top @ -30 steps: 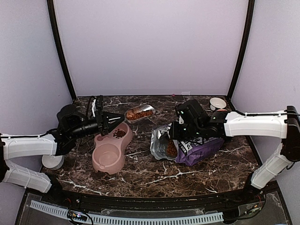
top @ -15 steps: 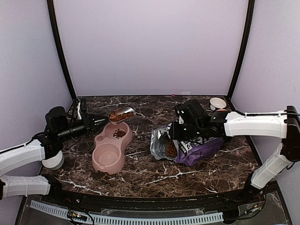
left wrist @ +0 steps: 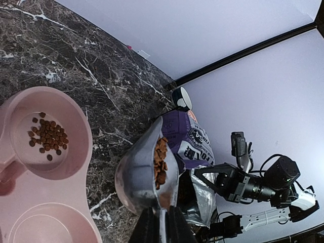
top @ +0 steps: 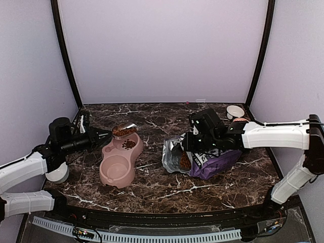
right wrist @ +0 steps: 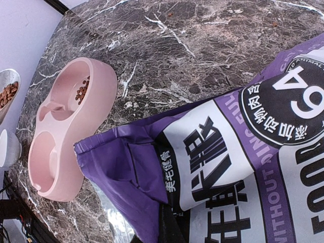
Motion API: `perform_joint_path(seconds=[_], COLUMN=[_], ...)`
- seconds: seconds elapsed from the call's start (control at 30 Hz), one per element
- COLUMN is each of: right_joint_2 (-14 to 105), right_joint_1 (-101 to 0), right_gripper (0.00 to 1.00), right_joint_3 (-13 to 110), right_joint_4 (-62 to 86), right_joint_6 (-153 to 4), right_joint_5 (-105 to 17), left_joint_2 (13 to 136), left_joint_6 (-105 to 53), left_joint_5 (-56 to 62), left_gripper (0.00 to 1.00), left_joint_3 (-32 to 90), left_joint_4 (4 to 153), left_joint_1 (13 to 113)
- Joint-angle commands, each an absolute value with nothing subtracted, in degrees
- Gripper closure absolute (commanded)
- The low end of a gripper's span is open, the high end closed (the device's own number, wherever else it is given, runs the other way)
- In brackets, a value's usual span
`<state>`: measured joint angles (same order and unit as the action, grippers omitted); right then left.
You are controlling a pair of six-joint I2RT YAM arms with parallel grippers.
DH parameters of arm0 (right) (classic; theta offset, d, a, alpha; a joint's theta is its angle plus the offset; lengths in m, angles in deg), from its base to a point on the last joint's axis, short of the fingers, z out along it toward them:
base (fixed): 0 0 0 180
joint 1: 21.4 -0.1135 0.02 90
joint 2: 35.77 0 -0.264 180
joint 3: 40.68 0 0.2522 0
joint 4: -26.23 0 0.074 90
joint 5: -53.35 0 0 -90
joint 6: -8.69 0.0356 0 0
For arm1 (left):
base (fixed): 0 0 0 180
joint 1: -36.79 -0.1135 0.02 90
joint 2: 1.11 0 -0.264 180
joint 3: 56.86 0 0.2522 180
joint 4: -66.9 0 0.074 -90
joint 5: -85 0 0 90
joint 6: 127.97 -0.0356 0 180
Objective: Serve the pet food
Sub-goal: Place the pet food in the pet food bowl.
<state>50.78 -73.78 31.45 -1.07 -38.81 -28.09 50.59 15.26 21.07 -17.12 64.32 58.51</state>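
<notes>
Kibble (left wrist: 160,162) fills the scoop (left wrist: 137,178) clamped in left jaws; the top view shows right jaws pinching the bag (right wrist: 243,152).

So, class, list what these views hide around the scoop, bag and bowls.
- Left wrist view: the handle of the scoop and the left gripper run off the bottom edge.
- Top view: the left arm covers part of the white bowl.
- Right wrist view: the right gripper is mostly cut by the bottom edge.
- Top view: contents of the small white cup, too small.
</notes>
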Motion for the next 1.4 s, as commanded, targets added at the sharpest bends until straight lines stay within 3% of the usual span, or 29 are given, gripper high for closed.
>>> perform_joint_path(seconds=[0.0, 0.87, 1.37], right_joint_2=[49.96, 50.91, 50.66], right_joint_1=[-72.2, -72.12, -72.11], right_gripper=[1.0, 1.0, 1.0], right_joint_3=[30.47, 29.98, 29.73], right_joint_4=[-1.57, -1.55, -1.64], right_joint_6=[-39.47, -39.41, -39.46], right_joint_5=[-24.17, -24.53, -24.02], left_joint_2=[49.44, 55.6, 59.65], left_joint_6=[12.59, 8.01, 2.77], left_joint_5=[20.68, 23.53, 18.93], left_gripper=[1.0, 1.0, 1.0], left_joint_3=[-15.39, -14.76, -8.48], left_joint_4=[66.99, 68.75, 78.59], left_joint_1=[56.82, 49.89, 49.89])
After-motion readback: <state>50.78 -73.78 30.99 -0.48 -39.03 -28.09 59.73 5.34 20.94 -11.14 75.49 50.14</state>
